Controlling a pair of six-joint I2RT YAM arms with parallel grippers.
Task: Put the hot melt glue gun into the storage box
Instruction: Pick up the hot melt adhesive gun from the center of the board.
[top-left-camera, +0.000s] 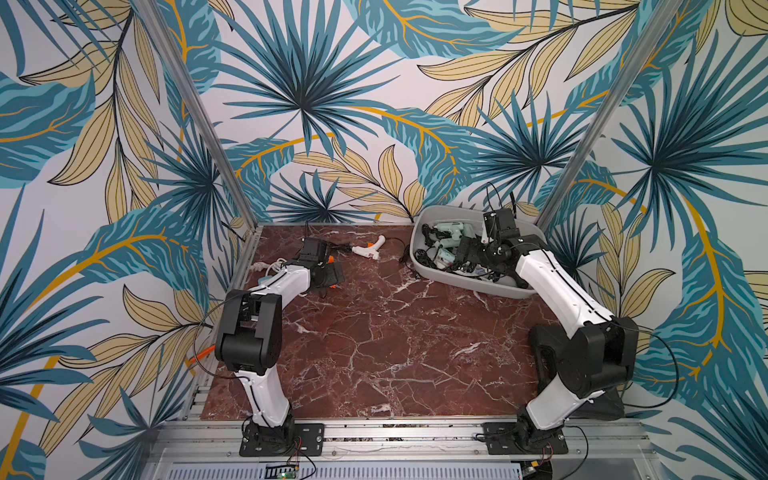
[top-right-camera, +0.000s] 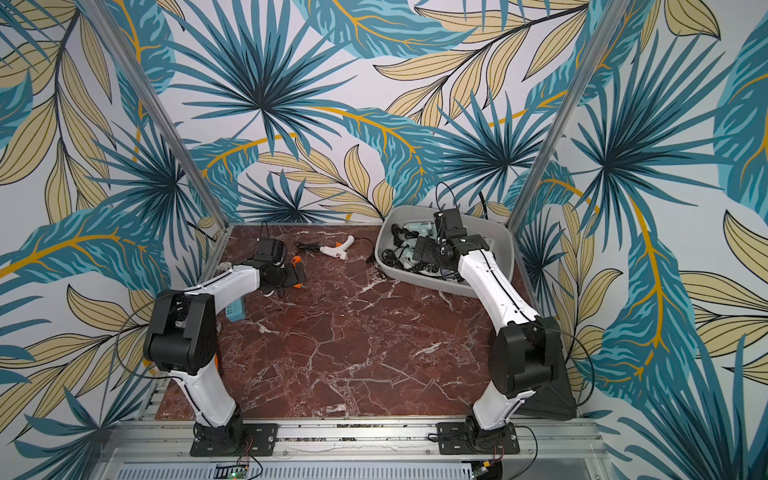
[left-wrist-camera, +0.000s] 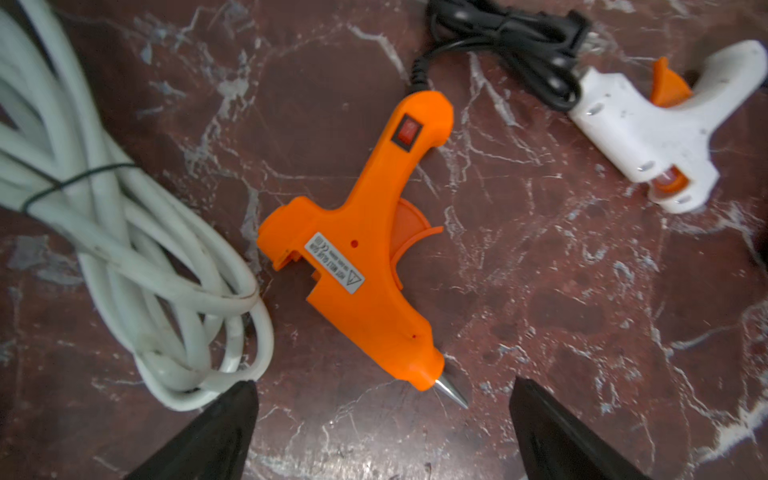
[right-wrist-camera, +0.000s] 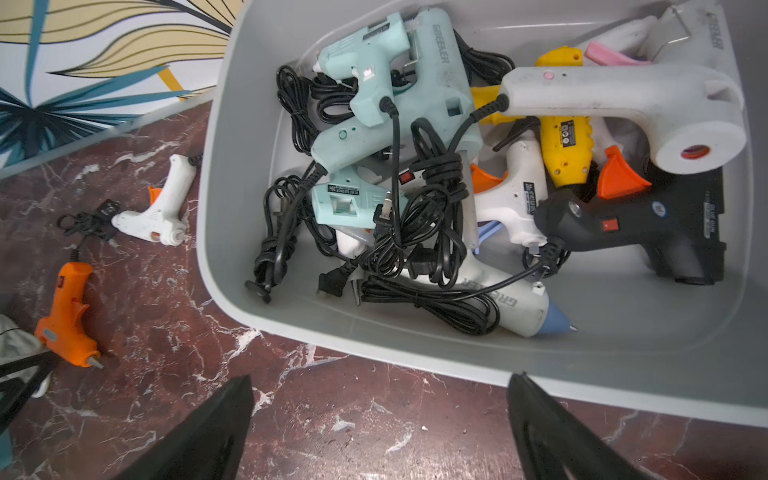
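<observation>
On red marble (left-wrist-camera: 540, 291) lies an orange, silver-tipped glue gun (left-wrist-camera: 365, 266); left fingers (left-wrist-camera: 208, 436) and right fingers (right-wrist-camera: 199, 436) gape empty.

From high and near, we face the far wall (top-left-camera: 374, 124). Both close wrist views share the orange glue gun (left-wrist-camera: 365, 257).

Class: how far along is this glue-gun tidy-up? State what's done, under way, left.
Done: several glue guns lie in the box. Under way: the open left hand hovers over the orange glue gun; the right hand is open and empty. Left: the orange one and the white glue gun lie on the table.
</observation>
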